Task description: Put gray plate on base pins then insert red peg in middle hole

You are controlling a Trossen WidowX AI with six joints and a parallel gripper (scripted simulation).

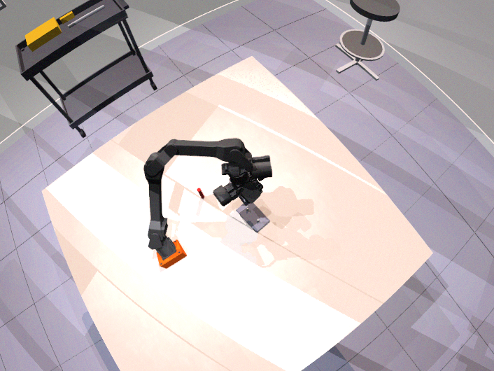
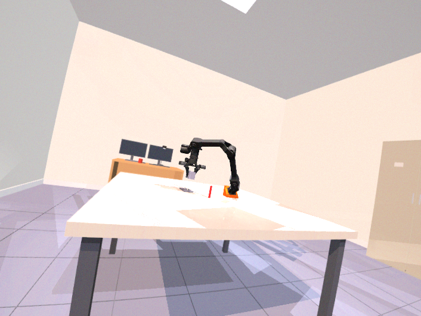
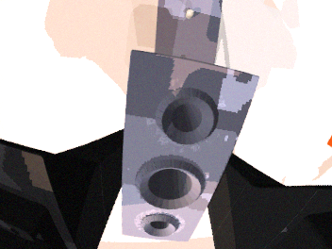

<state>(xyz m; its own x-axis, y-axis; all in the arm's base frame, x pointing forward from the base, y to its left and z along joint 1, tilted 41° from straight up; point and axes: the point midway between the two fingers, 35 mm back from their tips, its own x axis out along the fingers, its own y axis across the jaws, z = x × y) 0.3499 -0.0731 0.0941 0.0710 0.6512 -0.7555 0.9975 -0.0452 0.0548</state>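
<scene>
My end effector point(image 1: 246, 202) point(image 2: 192, 172) gripped the plate point(image 2: 191, 174) point(image 3: 179, 148) above the table point(image 1: 319, 255) point(image 2: 210, 234), leaving pin seating and peg point(image 1: 200, 193) point(image 2: 210, 191) insertion undone.
</scene>
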